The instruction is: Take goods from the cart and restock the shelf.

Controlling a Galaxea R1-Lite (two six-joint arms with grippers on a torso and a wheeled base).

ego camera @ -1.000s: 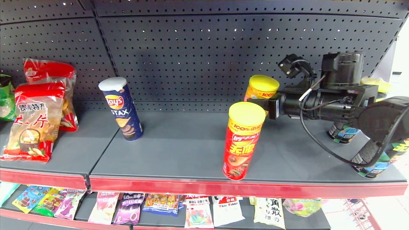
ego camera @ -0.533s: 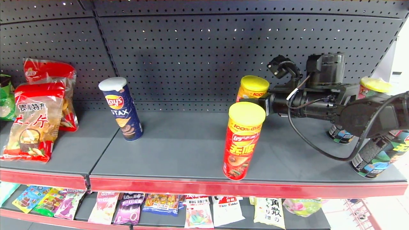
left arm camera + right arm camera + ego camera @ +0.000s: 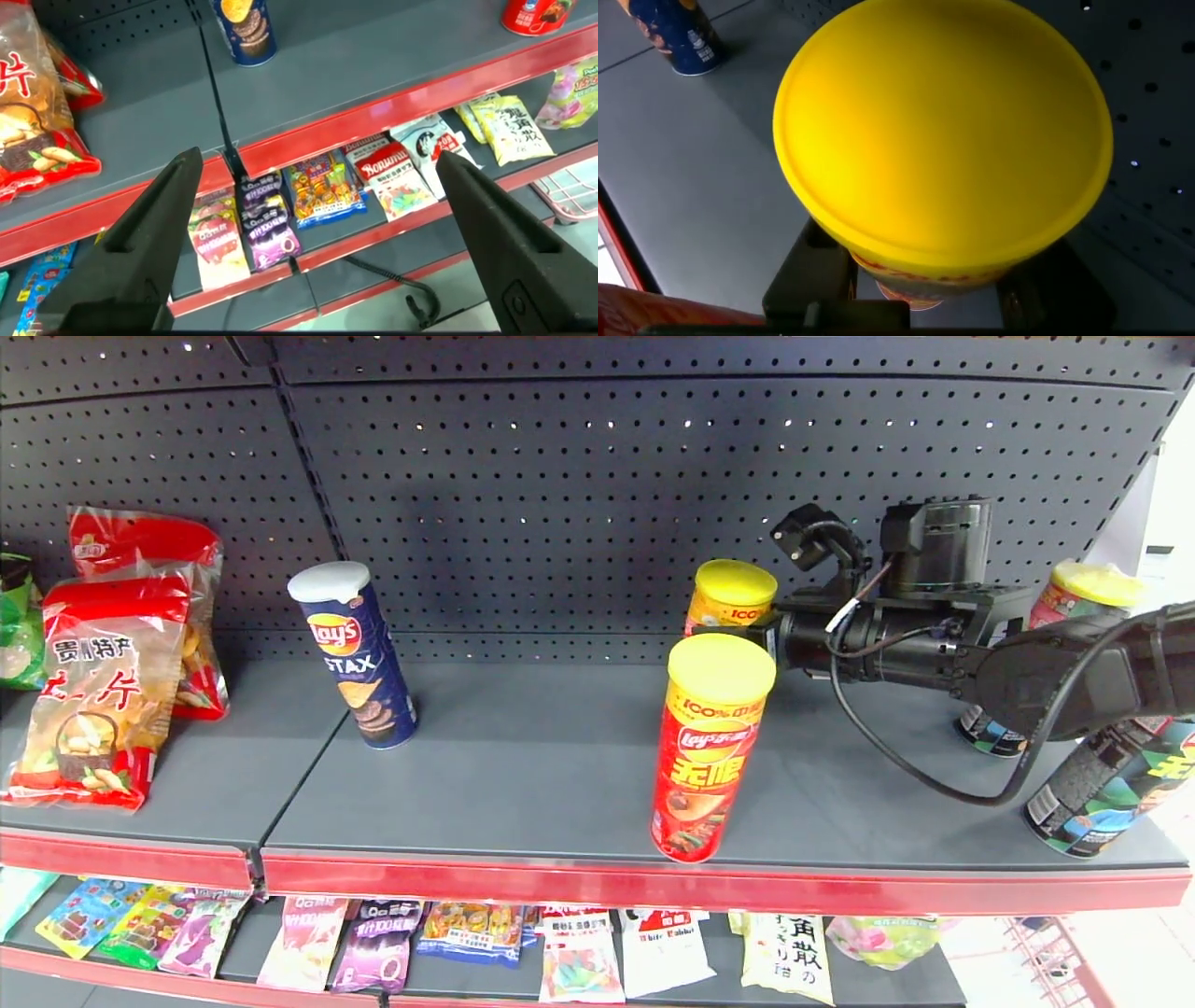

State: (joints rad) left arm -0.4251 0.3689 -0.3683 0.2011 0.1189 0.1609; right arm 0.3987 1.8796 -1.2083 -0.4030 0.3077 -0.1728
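Observation:
At the back of the grey shelf (image 3: pixel 560 775), my right gripper (image 3: pixel 747 633) is shut on a red chip can with a yellow lid (image 3: pixel 730 593). The can's lower part is hidden behind a second, identical can (image 3: pixel 712 747) that stands upright near the shelf's front edge. In the right wrist view the held can's lid (image 3: pixel 943 140) sits just above the right gripper (image 3: pixel 924 299), with the dark fingers (image 3: pixel 808 285) on either side of the can. My left gripper (image 3: pixel 318 163) hangs open and empty in front of the lower shelf.
A blue chip can (image 3: pixel 355 653) stands at mid-left. Red snack bags (image 3: pixel 103 691) lean at the far left. More cans (image 3: pixel 1106 784) stand at the right end under my arm. Small sachets (image 3: pixel 467 938) line the lower shelf. The pegboard wall (image 3: pixel 560 504) is close behind.
My right arm has carried the yellow-lidded can leftward along the back of the shelf. The other goods have not moved.

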